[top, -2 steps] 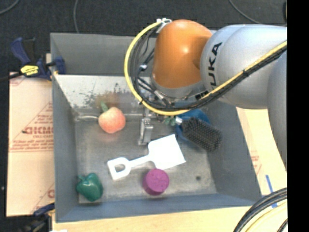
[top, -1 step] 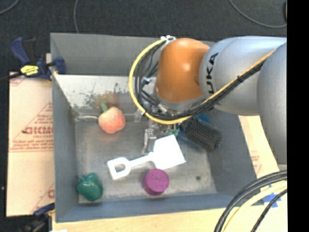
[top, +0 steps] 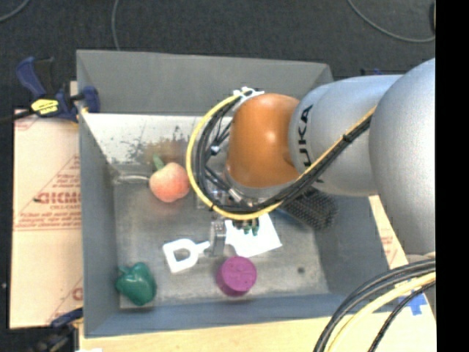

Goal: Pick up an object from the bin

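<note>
Hovering gripper (top: 218,242), grip unclear, one white tag (top: 179,255), one peach (top: 169,182), one pepper (top: 136,284), one disc (top: 236,275)

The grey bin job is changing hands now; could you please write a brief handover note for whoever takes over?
Now: gripper low in the bin, mid-floor, beside the white tag-shaped piece; open or shut unclear.
Things: peach back left, green pepper front left, purple round block front, white card under the arm, black ribbed thing right.
Done: nothing visibly held.
Left: grasp one thing, lift it out.
</note>
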You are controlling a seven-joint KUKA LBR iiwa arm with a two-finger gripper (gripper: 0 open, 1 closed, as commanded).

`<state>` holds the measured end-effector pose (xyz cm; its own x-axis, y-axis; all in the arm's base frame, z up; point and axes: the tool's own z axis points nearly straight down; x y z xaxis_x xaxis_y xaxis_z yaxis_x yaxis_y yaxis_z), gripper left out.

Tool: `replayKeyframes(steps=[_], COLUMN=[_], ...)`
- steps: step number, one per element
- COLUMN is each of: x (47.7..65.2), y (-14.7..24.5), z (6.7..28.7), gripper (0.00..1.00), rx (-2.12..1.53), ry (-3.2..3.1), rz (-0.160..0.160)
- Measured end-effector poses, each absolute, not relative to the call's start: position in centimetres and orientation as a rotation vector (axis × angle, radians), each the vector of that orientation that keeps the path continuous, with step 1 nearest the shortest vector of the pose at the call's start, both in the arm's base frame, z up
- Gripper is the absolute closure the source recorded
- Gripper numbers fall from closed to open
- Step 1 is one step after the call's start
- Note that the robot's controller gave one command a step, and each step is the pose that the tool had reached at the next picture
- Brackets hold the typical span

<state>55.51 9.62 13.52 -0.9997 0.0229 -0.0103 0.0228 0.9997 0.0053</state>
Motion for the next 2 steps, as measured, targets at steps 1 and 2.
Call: replayKeyframes(steps=[1,2], x=[56.7,52.7], y=[12.5,7.0], z=[10.6,7.1], gripper=[0.0,0.0], rx=[-0.021,0.065], ry=[3.124,3.125], rz=[0.006,0.006])
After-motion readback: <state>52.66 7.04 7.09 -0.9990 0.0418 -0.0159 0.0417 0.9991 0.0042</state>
